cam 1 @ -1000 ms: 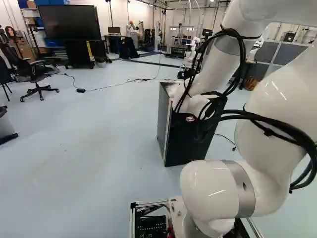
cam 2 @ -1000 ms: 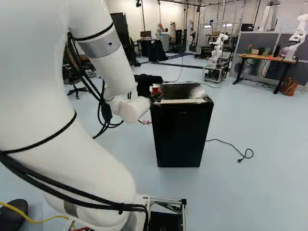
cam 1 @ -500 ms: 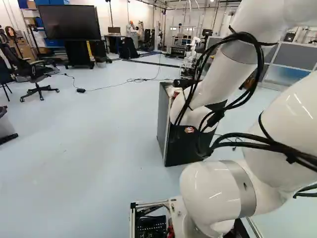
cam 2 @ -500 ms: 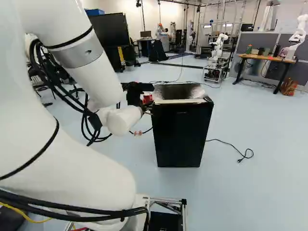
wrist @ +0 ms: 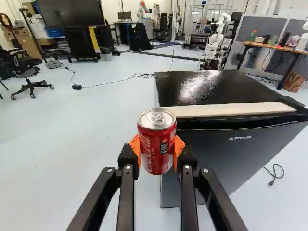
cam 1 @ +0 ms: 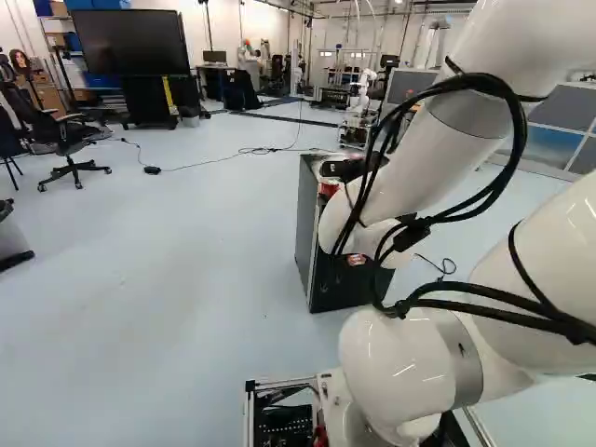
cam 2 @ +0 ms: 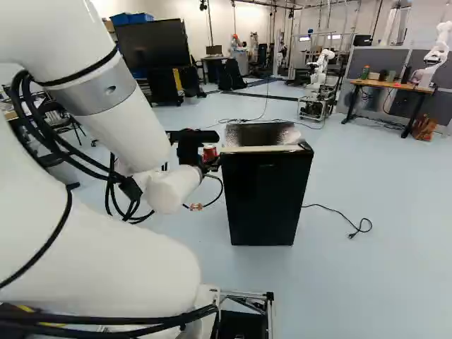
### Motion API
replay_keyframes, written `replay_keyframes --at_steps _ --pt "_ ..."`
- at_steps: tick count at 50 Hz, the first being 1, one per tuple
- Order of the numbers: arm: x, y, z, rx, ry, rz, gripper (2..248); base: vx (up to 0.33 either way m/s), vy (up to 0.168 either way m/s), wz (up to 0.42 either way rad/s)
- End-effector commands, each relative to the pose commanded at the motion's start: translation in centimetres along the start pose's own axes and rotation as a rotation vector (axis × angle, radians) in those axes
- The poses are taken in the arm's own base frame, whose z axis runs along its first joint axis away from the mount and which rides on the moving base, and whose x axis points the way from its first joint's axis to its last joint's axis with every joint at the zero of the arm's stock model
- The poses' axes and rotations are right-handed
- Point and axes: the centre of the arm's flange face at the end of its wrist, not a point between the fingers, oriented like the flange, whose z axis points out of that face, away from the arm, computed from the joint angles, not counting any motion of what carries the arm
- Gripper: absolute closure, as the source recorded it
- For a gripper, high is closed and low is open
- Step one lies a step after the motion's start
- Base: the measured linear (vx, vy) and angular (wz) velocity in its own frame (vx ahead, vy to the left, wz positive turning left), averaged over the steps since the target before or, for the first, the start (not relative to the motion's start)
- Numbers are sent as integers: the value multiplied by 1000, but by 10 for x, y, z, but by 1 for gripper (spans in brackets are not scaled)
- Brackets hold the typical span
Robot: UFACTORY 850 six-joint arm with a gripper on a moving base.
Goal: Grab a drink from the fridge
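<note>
Just off the side of the black fridge (cam 2: pixel 268 191), near the height of its top, a red drink can (wrist: pixel 157 144) sits upright in the grasp of the robot's hand (cam 2: pixel 209 164). I can see the two orange pads (wrist: pixel 179 148) pressed to it from opposite sides, so the hand is closed on the can and holding it. The silver lid (wrist: pixel 157 118) faces up, with its pull tab flat.

The white arm (cam 1: pixel 419 163) reaches out to it, black cables (cam 1: pixel 507 140) looping loosely along its length. Next to the can, the fridge stands on the pale floor (cam 2: pixel 339 282), its top glossy and dark, with a light strip (wrist: pixel 231 110) running along the front edge. A black cord with a plug (cam 2: pixel 353 234) curls on the floor beside it.

Farther off, a wooden bench (cam 2: pixel 395 85) carries a green bottle (cam 2: pixel 365 72) and other small items, with another robot (cam 2: pixel 438 53) at its end and grey partitions (cam 2: pixel 374 62) behind. Across the room there's a big dark screen (cam 1: pixel 130 42), and near it a black office chair (cam 1: pixel 60 135).
</note>
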Motion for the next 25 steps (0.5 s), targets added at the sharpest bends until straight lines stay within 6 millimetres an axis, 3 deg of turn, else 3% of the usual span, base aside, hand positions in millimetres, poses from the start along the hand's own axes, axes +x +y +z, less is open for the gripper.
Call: replay_keyframes --at_steps 25 --pt "-5 -2 -5 7 -6 -4 161 0 0 0"
